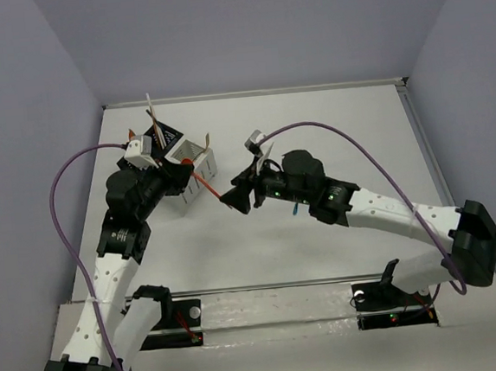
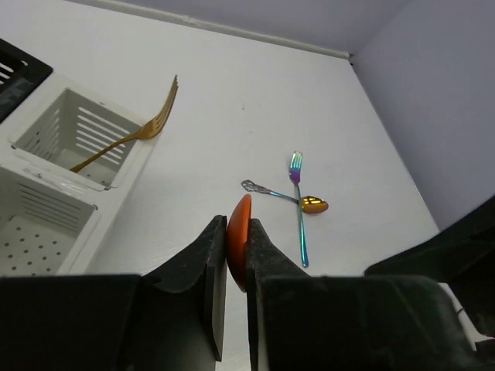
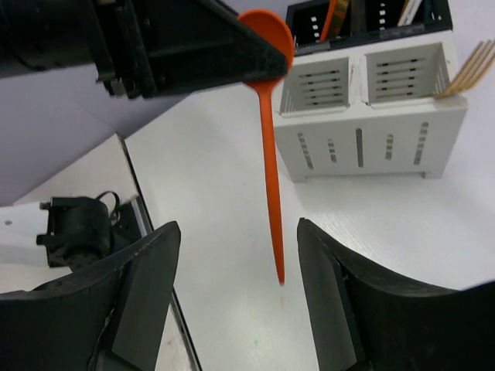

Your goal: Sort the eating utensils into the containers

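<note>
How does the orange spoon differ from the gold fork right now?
The orange spoon is pinched by its bowl in the left fingers; the gold fork leans in the white box, prongs up. The spoon looks matt orange, the fork shiny gold. Both are slim eating tools.

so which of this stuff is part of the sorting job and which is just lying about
job: orange spoon in the left fingers, gold fork, rainbow fork, gold-bowled spoon, white caddy, black caddy
not the job: purple cable, table
</note>
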### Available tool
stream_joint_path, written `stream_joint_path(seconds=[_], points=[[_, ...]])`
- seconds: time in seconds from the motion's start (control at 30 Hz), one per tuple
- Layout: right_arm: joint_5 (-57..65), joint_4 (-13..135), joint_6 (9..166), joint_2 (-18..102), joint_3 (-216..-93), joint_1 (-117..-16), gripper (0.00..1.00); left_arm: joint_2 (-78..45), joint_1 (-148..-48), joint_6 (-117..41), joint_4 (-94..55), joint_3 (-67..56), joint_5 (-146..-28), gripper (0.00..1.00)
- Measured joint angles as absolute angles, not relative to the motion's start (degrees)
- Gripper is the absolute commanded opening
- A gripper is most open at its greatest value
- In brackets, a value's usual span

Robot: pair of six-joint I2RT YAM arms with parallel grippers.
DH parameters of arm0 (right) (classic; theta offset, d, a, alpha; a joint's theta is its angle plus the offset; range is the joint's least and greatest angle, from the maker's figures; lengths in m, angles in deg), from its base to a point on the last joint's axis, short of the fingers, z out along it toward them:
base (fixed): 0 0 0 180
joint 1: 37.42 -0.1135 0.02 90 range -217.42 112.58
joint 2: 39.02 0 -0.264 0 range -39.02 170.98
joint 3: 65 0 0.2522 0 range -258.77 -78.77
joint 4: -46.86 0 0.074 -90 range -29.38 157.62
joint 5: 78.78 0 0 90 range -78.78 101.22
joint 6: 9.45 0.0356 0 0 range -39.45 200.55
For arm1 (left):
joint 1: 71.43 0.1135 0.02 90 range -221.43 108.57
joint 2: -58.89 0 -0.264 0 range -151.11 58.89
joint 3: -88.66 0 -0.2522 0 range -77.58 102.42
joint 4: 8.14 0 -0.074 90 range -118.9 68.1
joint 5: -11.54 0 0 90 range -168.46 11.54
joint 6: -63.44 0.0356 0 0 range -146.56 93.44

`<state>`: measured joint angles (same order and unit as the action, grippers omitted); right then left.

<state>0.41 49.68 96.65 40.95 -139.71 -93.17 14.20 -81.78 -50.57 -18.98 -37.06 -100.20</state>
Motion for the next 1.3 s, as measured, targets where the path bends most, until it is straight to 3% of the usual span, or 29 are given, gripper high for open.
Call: stream_joint_path(seconds=[0.43,0.73,1.2,1.3], points=[[9.76,50.9,98.7,19.33,-120.02,-93.34,0.68,15.3,-81.15,-46.42,-24.77,-26.64,-79.74,0.06],[15.25,54.29,99.45,7.22,-113.73,-93.37,0.67,6.58,-81.06,-41.28,-24.45,-22.68,-62.54,0.06],[16.78,58.44,102.07,-0.56,-107.06,-93.37,0.67,-1.71,-80.69,-34.4,-18.26,-24.15,-51.02,0.06],[17.28,59.19,102.26,-1.52,-106.99,-93.37,0.67,-1.95,-80.67,-32.85,-16.32,-26.83,-50.65,0.13]])
